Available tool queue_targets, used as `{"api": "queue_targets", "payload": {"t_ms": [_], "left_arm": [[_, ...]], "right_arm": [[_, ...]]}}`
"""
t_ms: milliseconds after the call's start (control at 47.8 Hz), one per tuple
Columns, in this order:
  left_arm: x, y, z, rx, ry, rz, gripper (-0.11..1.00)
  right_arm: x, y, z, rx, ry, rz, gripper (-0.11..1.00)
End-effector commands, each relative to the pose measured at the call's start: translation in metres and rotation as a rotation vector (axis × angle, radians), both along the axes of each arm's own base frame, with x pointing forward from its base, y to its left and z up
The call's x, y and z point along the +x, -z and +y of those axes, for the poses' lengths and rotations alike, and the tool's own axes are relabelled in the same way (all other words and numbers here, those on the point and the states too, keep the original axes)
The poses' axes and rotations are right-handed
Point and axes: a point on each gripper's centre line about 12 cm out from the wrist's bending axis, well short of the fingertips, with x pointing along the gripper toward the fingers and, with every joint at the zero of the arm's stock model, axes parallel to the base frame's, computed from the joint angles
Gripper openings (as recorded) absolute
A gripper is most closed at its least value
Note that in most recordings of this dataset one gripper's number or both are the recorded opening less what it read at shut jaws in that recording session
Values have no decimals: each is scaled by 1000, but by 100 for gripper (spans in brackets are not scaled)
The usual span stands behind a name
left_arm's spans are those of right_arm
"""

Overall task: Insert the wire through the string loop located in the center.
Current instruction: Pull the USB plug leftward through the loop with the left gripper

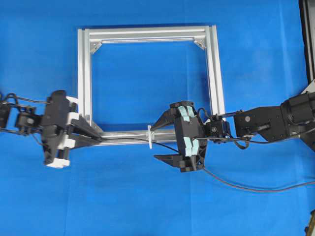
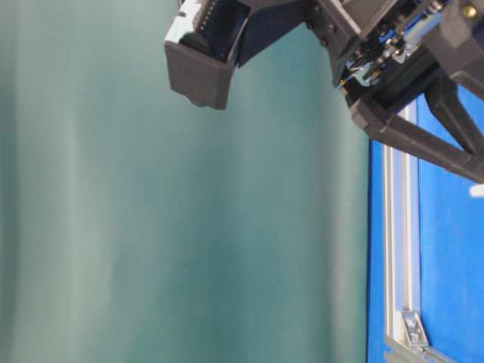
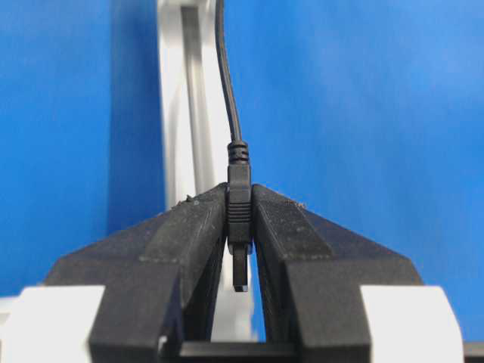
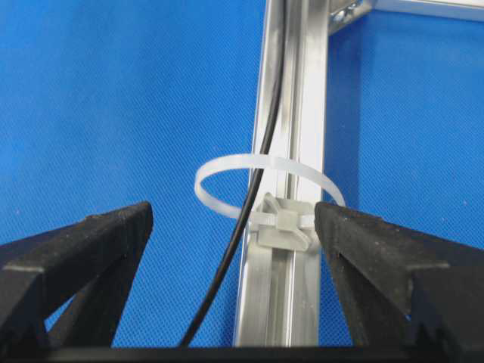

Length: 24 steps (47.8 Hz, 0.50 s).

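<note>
Overhead exterior view gives me a bright blue cloth-covered worktop (image 1: 147,206) with a square silver aluminium frame (image 1: 215,69) lying flat on it; the table-level view adds a plain grey-green curtain (image 2: 189,227) as backdrop.

My left claw (image 3: 240,227) is clamped on the dark plug end of the long thin black wire (image 3: 227,98). In the left wrist view the plug stands between the pads with its tip toward the camera, and the cable runs straight away from the claw, along the frame's near rail.

In the overhead view the wire's long axis follows that rail from the left claw (image 1: 93,136) rightward, through the small white upright string loop (image 1: 149,136) mounted at the rail's middle, then trails off across the cloth to the right.

My right claw (image 4: 234,227) is spread wide and holds nothing; its fingers sit either side of the string loop (image 4: 227,168), with the wire (image 4: 249,204) passing through the ring.
</note>
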Motion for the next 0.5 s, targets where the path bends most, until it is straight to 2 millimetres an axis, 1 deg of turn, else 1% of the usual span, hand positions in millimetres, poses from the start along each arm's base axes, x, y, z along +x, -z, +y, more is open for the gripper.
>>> {"api": "queue_targets", "payload": {"t_ms": [0, 146, 314, 481], "left_arm": [[-10, -8, 1, -4, 5, -32, 9], [-33, -9, 6, -6, 4, -32, 9], [-51, -10, 10, -9, 4, -26, 9], [-65, -10, 11, -33, -1, 0, 9]], "right_arm": [[2, -16, 0, 5, -2, -44, 93], [1, -15, 0, 4, -2, -41, 93], [1, -15, 0, 4, -2, -41, 93], [1, -15, 0, 3, -3, -41, 93]]}}
